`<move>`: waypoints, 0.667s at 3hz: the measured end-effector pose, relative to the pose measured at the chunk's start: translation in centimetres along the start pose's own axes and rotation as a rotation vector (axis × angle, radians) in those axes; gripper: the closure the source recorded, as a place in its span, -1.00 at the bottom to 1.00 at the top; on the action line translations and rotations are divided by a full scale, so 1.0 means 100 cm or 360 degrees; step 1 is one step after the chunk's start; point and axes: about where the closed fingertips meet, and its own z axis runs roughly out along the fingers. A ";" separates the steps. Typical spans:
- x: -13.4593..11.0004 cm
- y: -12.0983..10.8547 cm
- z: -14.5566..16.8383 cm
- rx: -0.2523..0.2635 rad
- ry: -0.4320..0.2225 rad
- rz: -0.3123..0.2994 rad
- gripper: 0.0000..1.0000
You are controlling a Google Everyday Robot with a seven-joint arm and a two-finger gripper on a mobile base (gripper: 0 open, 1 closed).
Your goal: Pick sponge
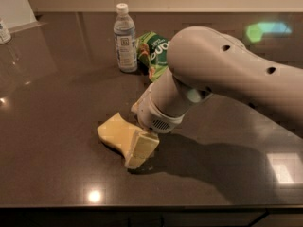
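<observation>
Gripper (139, 151) is sitting at the 4 o'clock end of the sponge (115, 131), grip state impossible to tell; sponge is lying flat on the dark countertop (57, 103), 6 o'clock of the water bottle (125, 37).

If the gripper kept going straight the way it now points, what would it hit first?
Most likely the sponge: the gripper points down at its right end, low over the countertop. Depth is unclear; if it sits just in front of the sponge, the countertop comes first.
</observation>
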 end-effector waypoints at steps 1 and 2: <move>-0.002 -0.002 -0.009 0.0007 -0.0068 0.0038 -0.11; -0.002 -0.006 -0.023 0.0025 -0.0132 0.0088 0.34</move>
